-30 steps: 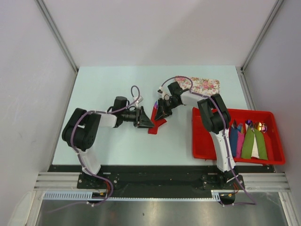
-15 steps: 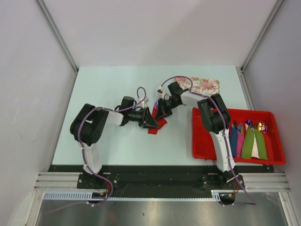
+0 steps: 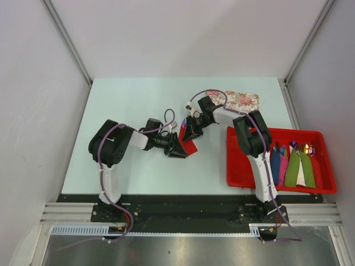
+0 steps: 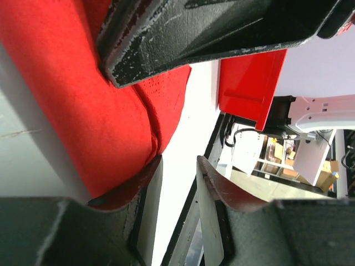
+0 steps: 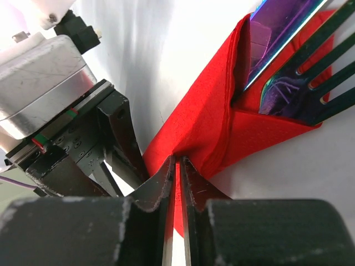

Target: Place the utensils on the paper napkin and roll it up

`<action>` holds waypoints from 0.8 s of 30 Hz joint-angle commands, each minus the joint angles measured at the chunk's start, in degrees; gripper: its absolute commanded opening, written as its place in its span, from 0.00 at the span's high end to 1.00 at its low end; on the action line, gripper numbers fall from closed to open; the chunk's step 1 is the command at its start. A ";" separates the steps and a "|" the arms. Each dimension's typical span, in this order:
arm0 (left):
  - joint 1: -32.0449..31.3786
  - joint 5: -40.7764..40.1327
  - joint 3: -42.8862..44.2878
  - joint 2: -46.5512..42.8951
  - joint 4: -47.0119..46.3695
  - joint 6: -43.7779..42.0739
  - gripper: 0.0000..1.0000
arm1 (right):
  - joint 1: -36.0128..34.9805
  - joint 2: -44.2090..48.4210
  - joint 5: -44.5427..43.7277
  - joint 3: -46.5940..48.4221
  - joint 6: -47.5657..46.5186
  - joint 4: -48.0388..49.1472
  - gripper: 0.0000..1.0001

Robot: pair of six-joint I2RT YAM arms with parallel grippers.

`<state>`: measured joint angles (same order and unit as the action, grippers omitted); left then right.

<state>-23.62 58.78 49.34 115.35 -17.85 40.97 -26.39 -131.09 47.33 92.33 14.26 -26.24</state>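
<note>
Mid-roll! The utensils (image 5: 274, 50) are on the napkin (image 3: 190, 146) at the centre of the table (image 3: 127, 105), and one side of the red paper is folded over them. The placing looks done, so my call is that this is the rolling step.

The right gripper (image 3: 187, 136) comes in from 1 o'clock. On its wrist view the jaws are pressed almost together, pinching a raised crease of napkin. The left gripper (image 3: 180, 149) reaches in from 9 o'clock. Its jaws are spread, one finger (image 4: 145, 178) against the napkin's lower edge and only bare table in the gap.

What next? I'd say the open left jaws need to get under or around that loose edge and carry it over the cutlery. The right has to hold its crease firm so the thin paper doesn't slide or tear. If it lets go too soon, I'd expect the fold to spring open.

Count time:
- **Grippers:** two.
- **Napkin:** one.
- **Utensils:** two I can tell apart, a fork (image 5: 280, 91) and a flat purple blade (image 5: 294, 22). Any third is hidden in the fold.
- **Tray:** one red tray (image 3: 237, 166) at 4 o'clock from the napkin.
- **Rolls:** the tray holds finished rolls (image 3: 292, 169): one blue, one pink, one white and what look like two green.
- **Mat:** one floral mat (image 3: 241, 100) at 1 o'clock.
</note>
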 commanded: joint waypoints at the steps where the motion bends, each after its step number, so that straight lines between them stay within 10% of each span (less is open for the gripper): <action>1: 0.50 -1.32 0.05 1.55 1.95 -3.88 0.61 | 0.11 -2.59 -7.87 -1.10 -3.54 1.01 0.88; 9: 0.50 3.89 1.81 -9.44 -4.04 -3.53 0.60 | 0.11 -2.77 -7.87 -1.11 -3.80 1.01 0.91; 24: 1.03 -3.14 2.34 3.30 2.19 -4.84 0.73 | 1.08 -2.51 -6.82 -0.23 -3.72 -0.04 0.87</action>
<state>-23.09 57.76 51.86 116.95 -18.55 39.07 -26.26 -131.09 47.35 92.33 13.41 -26.24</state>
